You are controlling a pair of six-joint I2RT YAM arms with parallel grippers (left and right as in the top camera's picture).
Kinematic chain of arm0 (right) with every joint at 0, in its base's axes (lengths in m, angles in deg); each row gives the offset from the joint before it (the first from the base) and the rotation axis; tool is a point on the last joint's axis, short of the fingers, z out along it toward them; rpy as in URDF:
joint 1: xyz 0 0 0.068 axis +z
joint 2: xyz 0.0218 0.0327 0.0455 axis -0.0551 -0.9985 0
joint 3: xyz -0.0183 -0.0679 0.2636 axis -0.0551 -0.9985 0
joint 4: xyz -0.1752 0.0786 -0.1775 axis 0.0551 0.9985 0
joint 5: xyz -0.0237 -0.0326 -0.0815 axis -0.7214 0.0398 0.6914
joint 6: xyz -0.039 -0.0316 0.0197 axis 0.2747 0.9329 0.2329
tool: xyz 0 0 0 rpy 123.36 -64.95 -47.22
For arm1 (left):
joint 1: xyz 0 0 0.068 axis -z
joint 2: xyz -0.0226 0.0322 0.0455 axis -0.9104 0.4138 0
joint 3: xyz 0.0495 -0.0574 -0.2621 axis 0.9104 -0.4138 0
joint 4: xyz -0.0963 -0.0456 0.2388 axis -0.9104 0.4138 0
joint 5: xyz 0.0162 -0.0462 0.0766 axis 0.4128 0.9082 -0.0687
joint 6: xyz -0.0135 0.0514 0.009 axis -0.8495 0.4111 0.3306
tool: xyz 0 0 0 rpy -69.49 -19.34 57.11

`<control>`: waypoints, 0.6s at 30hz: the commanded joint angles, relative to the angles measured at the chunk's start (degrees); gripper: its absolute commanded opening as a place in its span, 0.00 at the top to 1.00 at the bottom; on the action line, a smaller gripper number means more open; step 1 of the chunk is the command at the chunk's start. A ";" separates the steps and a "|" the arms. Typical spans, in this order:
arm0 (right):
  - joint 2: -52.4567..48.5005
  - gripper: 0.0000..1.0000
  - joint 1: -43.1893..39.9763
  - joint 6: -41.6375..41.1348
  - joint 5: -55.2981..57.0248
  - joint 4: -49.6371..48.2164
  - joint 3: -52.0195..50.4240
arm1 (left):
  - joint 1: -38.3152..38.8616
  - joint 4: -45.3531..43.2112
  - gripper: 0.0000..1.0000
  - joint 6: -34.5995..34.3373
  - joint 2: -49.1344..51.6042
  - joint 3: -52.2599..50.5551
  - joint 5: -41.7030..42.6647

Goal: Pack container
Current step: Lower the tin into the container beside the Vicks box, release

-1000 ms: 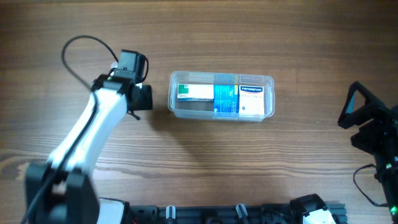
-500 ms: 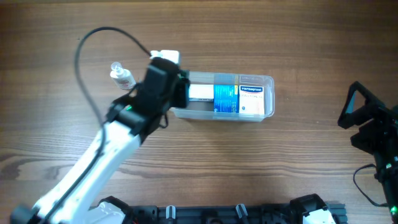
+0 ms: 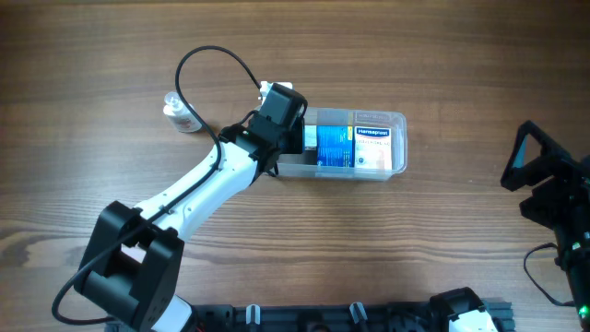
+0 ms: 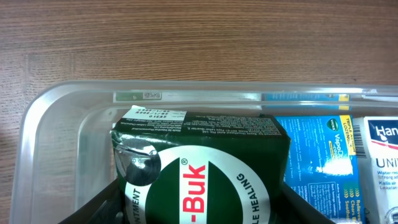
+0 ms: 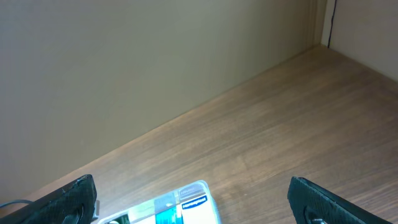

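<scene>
Container sits on the table, mid-frame overhead, long axis left-right. Left gripper is over the container's left end. Its fingers are clamped on the sides of a green box, as far as the wrist view shows. That box is inside the rim line, just beside the blue box at container centre. Right gripper is well off the container's right end, fingers spread wide, nothing in them. Step in hand looks like seating the green box in the left bay. To do it well: come straight down and keep the box level and square to the container walls. Leave a sliver of clearance to the left wall so a finger doesn't snag the rim, and let go only once the box bottoms out. Can't tell what lies under it. Bottle lies on the table off the container's left end, likely next. Container itself: clear plastic tub, rounded corners, raised rim, contents readable through the walls. White box fills its right end.
</scene>
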 commanded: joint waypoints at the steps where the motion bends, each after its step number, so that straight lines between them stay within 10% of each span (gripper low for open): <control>1: -0.07 0.00 -0.13 -0.59 0.92 -0.09 -0.09 | 1.14 -0.35 0.52 -1.27 0.13 0.26 -0.15; 18: -0.07 0.00 -0.13 -0.59 0.92 -0.09 -0.09 | 1.99 -0.28 0.49 -1.27 0.13 0.26 -0.37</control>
